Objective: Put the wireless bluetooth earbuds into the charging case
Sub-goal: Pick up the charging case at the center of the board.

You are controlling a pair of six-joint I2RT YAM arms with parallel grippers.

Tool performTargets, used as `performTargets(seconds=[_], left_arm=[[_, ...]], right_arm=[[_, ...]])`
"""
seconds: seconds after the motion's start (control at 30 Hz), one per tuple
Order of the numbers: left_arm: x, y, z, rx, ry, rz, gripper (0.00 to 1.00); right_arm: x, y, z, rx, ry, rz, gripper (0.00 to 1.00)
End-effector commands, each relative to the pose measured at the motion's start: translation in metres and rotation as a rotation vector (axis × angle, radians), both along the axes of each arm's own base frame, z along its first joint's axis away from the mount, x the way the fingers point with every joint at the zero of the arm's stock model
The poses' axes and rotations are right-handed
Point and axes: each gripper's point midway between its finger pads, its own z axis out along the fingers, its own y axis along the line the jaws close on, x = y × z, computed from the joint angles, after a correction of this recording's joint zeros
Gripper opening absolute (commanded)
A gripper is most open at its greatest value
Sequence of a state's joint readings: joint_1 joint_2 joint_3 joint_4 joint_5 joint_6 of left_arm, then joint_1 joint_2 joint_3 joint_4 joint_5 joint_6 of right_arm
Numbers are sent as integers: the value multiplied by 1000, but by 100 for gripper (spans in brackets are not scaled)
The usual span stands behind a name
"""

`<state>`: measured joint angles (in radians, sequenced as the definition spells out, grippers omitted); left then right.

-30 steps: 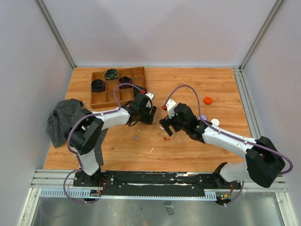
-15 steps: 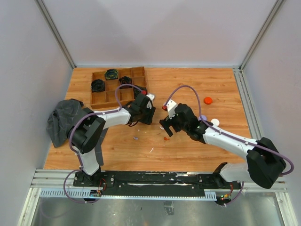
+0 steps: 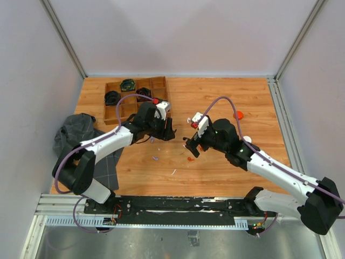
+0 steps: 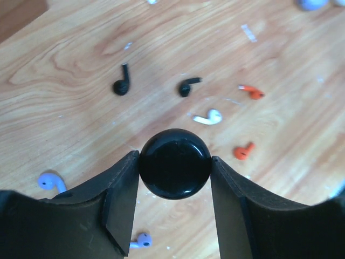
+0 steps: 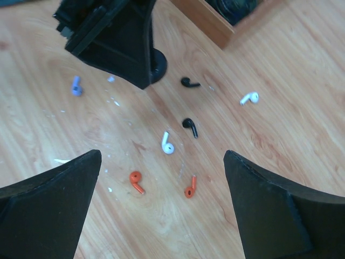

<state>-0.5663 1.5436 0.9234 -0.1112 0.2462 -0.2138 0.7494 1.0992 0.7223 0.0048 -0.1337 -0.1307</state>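
Your earbuds lie loose on the wooden table (image 5: 280, 65): two orange-red earbuds (image 5: 136, 181) under the right gripper (image 5: 161, 155), a lavender earbud (image 5: 76, 86) farther off, and black earbuds (image 5: 189, 125) and a white earbud (image 5: 167, 144) between. The right gripper hovers with jaws wide apart and empty, seemingly ready to pick. The left gripper (image 4: 175, 158) is clamped on the round black charging case (image 4: 174, 172), held low nearby, likely to receive them.

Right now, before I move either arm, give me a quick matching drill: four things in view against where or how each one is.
1. black round case
2. right gripper
3. orange earbuds
4. wooden tray

A. loose on the table
B. clamped in the left gripper
C. open, empty
D. far-left part of the table

Pairs: 1-B, 2-C, 3-A, 4-D
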Motion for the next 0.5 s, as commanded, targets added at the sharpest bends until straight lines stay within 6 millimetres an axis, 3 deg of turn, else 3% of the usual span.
performTargets(seconds=[0.0, 0.23, 0.47], left_arm=[[-29, -14, 49, -125, 5, -146, 41], [-56, -16, 110, -168, -39, -301, 42], [-74, -12, 133, -147, -90, -441, 43]], right_arm=[[-24, 16, 31, 69, -94, 220, 98], [-45, 15, 68, 64, -313, 399, 97], [-64, 22, 81, 36, -461, 589, 94]])
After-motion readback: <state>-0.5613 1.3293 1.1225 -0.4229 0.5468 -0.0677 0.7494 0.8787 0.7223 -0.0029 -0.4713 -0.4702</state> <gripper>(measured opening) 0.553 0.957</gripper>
